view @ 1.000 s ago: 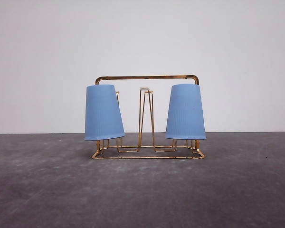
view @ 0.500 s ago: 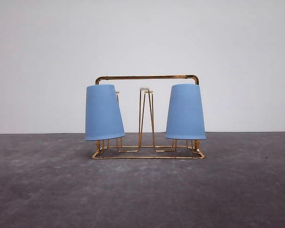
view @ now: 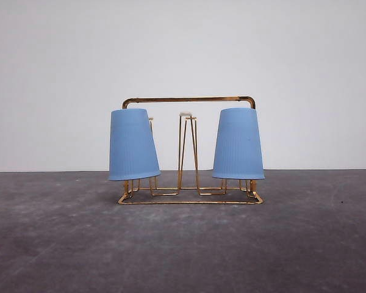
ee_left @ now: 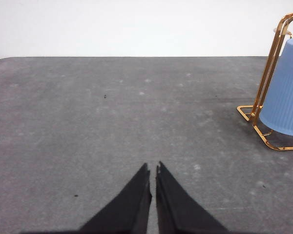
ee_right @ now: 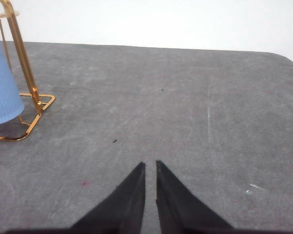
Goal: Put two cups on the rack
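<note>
In the front view, the gold wire rack [view: 190, 150] stands on the grey table [view: 183, 244], well short of its far edge and about midway between its left and right sides. The left cup [view: 132, 145] hangs upside down over a prong at the rack's left end, slightly tilted, and the right cup [view: 238, 144] sits inverted at the right end; a bare white-tipped prong [view: 186, 152] rises between them. In the left wrist view, the left gripper [ee_left: 153, 171] hovers over bare table with its dark fingers nearly touching, empty, well apart from the rack. In the right wrist view, the right gripper [ee_right: 150, 168] likewise has its fingers drawn close together, holding nothing, the rack off to one side.
</note>
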Motion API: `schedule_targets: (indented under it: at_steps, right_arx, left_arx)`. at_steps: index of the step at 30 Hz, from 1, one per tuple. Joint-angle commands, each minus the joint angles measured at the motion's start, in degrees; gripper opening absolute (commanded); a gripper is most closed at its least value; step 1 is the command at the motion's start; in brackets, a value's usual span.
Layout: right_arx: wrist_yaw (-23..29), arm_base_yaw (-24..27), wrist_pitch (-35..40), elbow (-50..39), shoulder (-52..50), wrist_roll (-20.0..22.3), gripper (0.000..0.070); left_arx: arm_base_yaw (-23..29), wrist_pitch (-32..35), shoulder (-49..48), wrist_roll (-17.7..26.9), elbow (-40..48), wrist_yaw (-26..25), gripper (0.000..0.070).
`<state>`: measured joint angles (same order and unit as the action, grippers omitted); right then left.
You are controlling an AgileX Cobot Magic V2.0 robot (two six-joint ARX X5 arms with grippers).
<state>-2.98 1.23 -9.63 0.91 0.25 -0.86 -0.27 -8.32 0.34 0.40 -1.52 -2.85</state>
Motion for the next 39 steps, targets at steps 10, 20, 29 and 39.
schedule_targets:
  at_steps: [10,20,29,39]
  right_arx:
    - [0.04,0.04,0.63,-0.22,-0.04,-0.59,0.0039]
    - [0.04,0.04,0.63,-0.22,-0.04,-0.59,0.0039]
    - [0.04,0.04,0.63,-0.22,-0.04,-0.59,0.0039]
    - [0.04,0.04,0.63,-0.22,-0.04,-0.59,0.0039]
  left_arx:
    - [-0.02,0.61,-0.07,0.24,0.79,0.09,0.0]
    - [-0.02,0.61,-0.07,0.24,0.79,0.09,0.0]
    - [-0.02,0.6,-0.07,0.24,0.79,0.09,0.0]
    - [-0.02,0.61,-0.07,0.24,0.79,0.08,0.0]
